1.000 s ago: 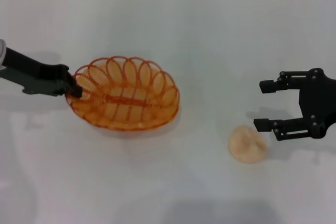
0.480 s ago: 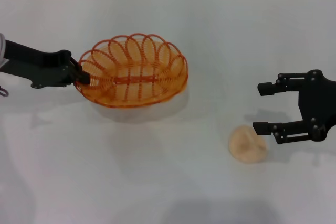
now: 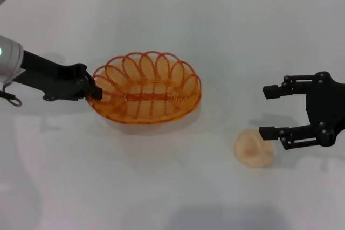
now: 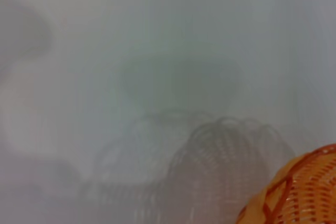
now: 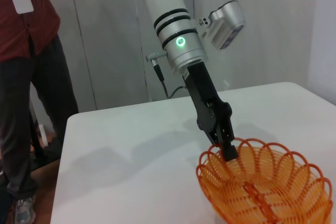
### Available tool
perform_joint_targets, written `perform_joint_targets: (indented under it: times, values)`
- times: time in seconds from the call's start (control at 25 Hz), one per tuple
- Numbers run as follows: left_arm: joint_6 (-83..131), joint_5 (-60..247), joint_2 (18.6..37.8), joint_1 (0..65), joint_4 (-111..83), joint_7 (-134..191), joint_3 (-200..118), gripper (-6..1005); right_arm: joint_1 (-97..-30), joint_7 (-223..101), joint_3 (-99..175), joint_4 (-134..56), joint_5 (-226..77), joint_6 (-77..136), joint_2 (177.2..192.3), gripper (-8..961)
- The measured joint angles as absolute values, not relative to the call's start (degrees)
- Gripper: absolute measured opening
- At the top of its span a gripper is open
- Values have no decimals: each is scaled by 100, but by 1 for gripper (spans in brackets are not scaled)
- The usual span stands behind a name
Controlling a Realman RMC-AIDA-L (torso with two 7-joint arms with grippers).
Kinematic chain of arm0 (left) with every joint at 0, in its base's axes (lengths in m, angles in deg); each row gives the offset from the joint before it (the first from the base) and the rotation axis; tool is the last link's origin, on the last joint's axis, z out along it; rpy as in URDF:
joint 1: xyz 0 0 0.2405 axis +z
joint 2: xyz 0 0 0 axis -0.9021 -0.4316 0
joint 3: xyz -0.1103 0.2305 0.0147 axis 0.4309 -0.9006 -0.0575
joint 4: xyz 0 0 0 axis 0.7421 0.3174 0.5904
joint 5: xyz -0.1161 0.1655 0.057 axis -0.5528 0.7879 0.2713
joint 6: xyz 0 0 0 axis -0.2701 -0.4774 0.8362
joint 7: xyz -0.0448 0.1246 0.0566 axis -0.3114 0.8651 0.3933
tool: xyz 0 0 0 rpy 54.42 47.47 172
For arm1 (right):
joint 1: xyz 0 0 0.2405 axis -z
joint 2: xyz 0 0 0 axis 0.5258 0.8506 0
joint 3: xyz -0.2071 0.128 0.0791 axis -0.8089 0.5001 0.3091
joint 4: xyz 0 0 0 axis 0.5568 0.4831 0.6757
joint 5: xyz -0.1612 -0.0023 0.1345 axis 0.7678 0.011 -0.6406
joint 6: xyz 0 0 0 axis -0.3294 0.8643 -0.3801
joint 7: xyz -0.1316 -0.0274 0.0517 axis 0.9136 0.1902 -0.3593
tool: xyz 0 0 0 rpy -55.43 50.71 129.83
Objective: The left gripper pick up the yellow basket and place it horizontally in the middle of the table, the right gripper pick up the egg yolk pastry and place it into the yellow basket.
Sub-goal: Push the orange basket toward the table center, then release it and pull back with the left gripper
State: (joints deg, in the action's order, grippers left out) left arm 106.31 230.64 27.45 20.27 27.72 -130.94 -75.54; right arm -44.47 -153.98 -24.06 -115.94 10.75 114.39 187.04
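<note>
Left gripper stays clamped on the left end of the yellow basket, and over the last second it has carried the basket rightward, toward the middle of the table. The basket's long axis now runs nearly level across the head view, so, as I judge it, the placing step is close to done and only the let-go remains. Farther right, the egg yolk pastry lies untouched on the table. Just beside it, the right gripper waits, fingers spread wide, holding nothing.
</note>
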Motion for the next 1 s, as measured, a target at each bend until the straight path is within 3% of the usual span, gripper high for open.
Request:
perform_joint_targets:
  times: [1.0]
  values:
    - [10153,23348,2827,1648,2165,-13164,-7669,85,-4447,-15355,-2440,-11594,1078,11478,18704,758]
